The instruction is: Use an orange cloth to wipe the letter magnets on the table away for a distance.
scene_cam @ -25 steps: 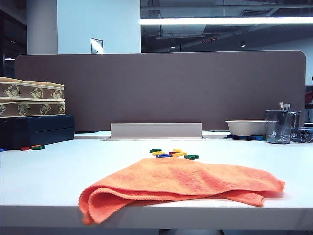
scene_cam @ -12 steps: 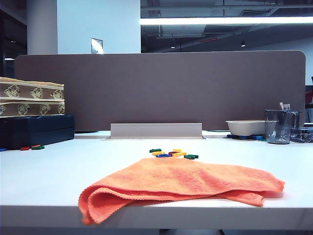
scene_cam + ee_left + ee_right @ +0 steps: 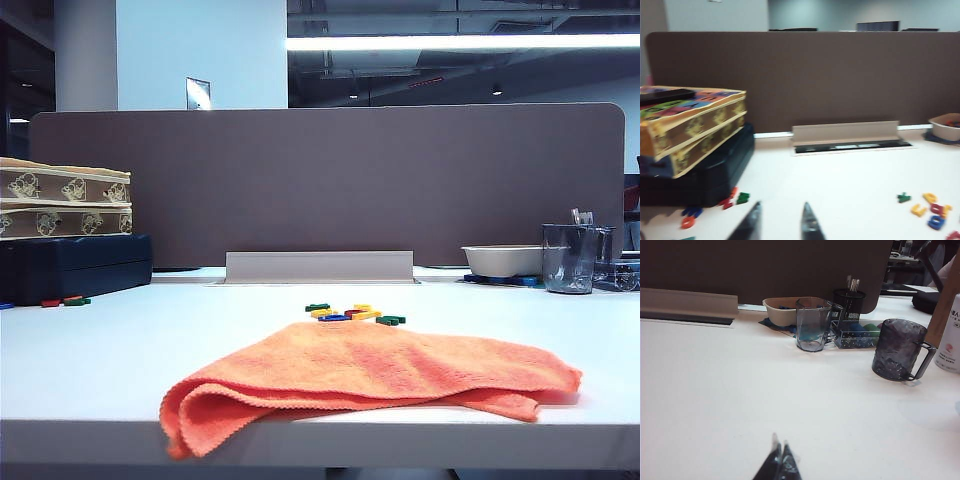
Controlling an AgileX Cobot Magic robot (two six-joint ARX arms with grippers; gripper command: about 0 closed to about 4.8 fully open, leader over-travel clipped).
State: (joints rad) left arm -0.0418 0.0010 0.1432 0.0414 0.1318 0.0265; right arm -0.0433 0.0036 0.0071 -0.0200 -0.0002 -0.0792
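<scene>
My left gripper [image 3: 781,222] hangs well above the white surface [image 3: 90,360], its jaws parted with a clear gap between the tips and nothing in them. In my left wrist view it points toward the brown partition [image 3: 840,75], with a stack of patterned boxes [image 3: 690,127] on a dark case [image 3: 715,177] to one side and a few stray magnets [image 3: 735,197] lying by the foot of that case.

My right gripper [image 3: 779,460] is held well above a bare stretch of the surface, its jaws pressed together to a single point, holding nothing. Ahead of it stand a clear glass [image 3: 812,324], a dark mug [image 3: 899,350], a white bowl [image 3: 782,310] and a mesh pen cup [image 3: 849,304].

The cloth [image 3: 370,375] lies loosely folded at the near edge of the surface, one corner drooping over the front. The magnets [image 3: 355,315], green, yellow, blue and red, sit in a small cluster just behind the cloth, toward the partition. Neither gripper shows in the exterior view, and neither touches the cloth or the magnets.
</scene>
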